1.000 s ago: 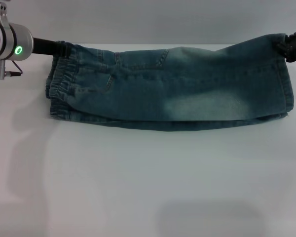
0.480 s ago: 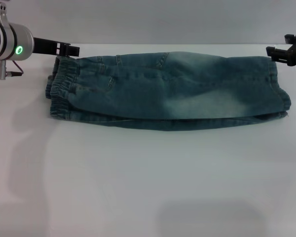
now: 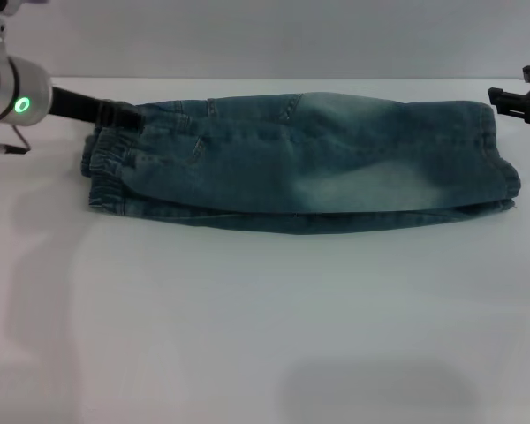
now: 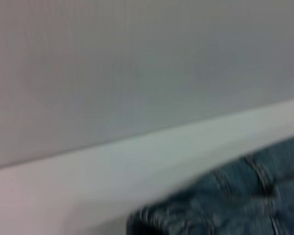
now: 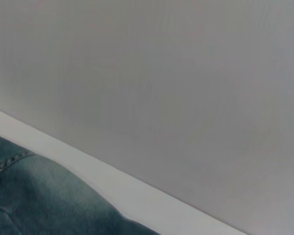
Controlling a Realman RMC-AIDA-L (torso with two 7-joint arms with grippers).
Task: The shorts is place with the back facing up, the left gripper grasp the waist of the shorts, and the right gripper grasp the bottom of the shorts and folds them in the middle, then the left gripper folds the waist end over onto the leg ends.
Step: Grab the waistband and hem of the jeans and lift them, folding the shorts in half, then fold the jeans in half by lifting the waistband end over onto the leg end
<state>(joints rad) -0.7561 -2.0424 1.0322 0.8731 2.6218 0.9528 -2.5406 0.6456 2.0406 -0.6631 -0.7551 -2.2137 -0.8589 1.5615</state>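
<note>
While the blue denim shorts (image 3: 300, 163) lie folded lengthwise on the white bench (image 3: 265, 309), the left gripper (image 3: 124, 115) hovers open above their waist, and the right gripper (image 3: 512, 102) hangs released just beside the leg end.

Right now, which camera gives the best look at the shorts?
The head view: it shows the whole shorts, folded lengthwise on the table, waist toward the left tool and leg ends near the right tool. The left wrist view catches only a blurred edge of denim; the right wrist view shows one stitched corner.
</note>
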